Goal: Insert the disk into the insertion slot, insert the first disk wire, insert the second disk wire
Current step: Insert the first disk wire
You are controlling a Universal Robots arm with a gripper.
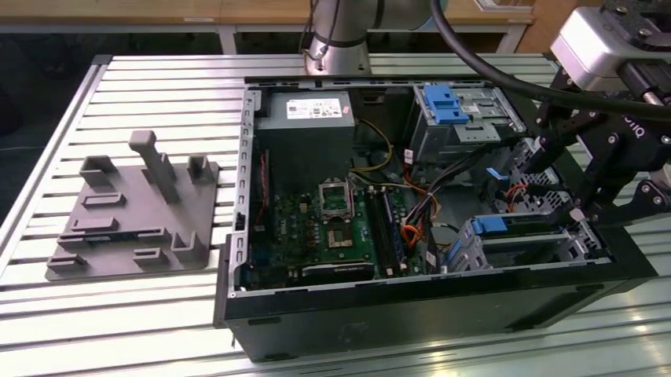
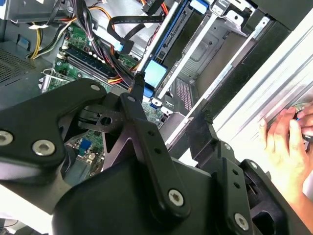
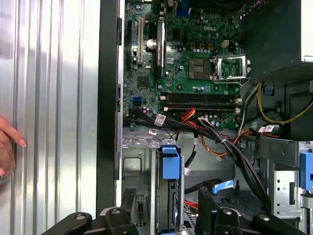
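Far on the exterior view's left, the grey fixture (image 1: 137,208) lies on the slatted table (image 1: 157,78). Next comes the open computer case (image 1: 419,306), its green motherboard (image 1: 335,228) flat inside and black and orange cables (image 1: 419,212) beside it. Further right, the disk (image 1: 514,233) sits in the insertion slot (image 1: 574,245), its blue end towards the cables. And here's my gripper (image 1: 548,195), right above that slot, fingers (image 3: 128,205) spread wide and gripping nothing. In the first wrist view, a person's hand (image 3: 6,149) is on the table outside the case.
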